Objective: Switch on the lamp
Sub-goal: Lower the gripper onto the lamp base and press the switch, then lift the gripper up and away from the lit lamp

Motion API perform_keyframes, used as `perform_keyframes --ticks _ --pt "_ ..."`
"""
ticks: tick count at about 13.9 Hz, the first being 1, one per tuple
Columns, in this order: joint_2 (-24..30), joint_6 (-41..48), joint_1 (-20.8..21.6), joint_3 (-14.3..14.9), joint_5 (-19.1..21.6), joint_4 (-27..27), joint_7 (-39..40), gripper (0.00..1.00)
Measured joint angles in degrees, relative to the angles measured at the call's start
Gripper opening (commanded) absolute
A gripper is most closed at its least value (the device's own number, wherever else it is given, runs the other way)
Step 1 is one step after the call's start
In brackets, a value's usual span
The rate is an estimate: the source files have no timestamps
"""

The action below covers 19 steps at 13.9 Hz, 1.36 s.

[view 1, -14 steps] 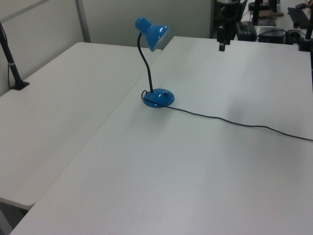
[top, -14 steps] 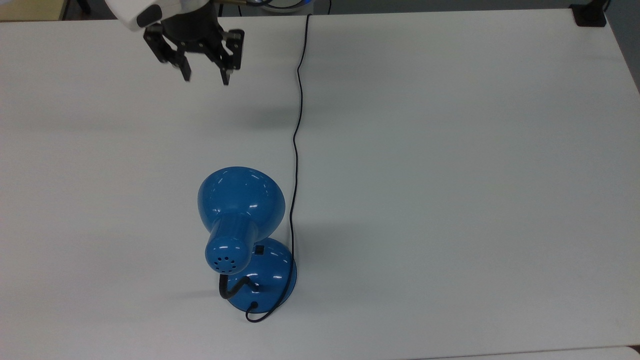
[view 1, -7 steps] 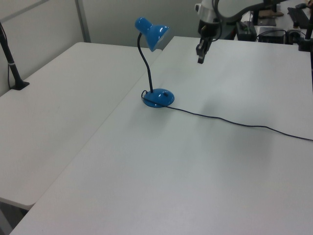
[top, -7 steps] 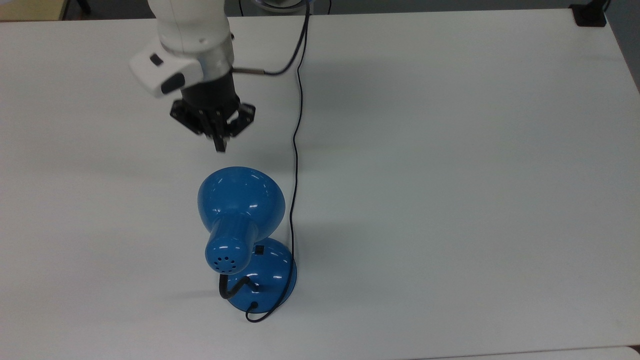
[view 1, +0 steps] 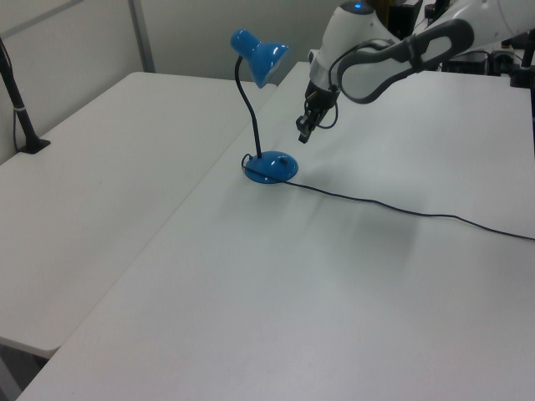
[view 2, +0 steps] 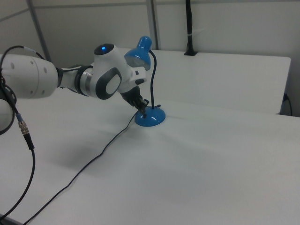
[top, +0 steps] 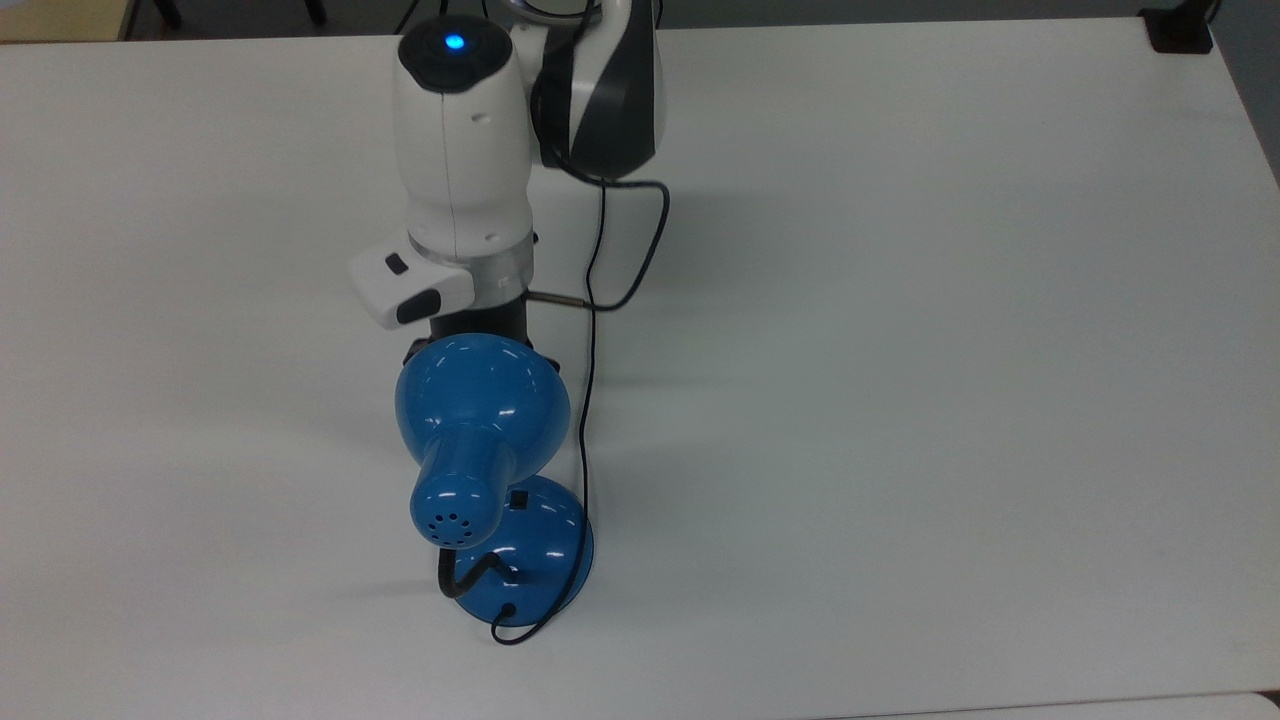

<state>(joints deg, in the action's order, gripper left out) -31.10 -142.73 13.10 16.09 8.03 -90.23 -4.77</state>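
Note:
The lamp stands on the white table, its glossy blue shade [top: 483,400] tilted over the round blue base [top: 540,560]. A small black switch [top: 519,499] sits on the base at the edge nearest the shade. In the left view my gripper [view 1: 303,135] hangs shut and empty, pointing down, just above and to the right of the base [view 1: 272,167]. In the right view the gripper [view 2: 140,107] hovers close over the left edge of the base [view 2: 151,117]. In the top view the shade hides the fingers. The thin black cord [top: 590,330] runs from the base past my arm.
The cord [view 1: 410,210] trails across the table to the left view's right. A black clamped post [view 1: 21,109] stands on the neighbouring table, and a black clamp [top: 1180,30] sits at the top view's upper right corner. Open tabletop lies on the top view's right.
My arm has swept from the table's far edge toward the lamp and come down. The fingers, open a second ago, closed half a second ago, and the tip now hangs by the base.

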Motion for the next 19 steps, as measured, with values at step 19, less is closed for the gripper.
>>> perform_keyframes --ticks 19 --pt "-10.38 -9.57 1.48 -0.03 -0.02 6.95 -6.82 0.0"
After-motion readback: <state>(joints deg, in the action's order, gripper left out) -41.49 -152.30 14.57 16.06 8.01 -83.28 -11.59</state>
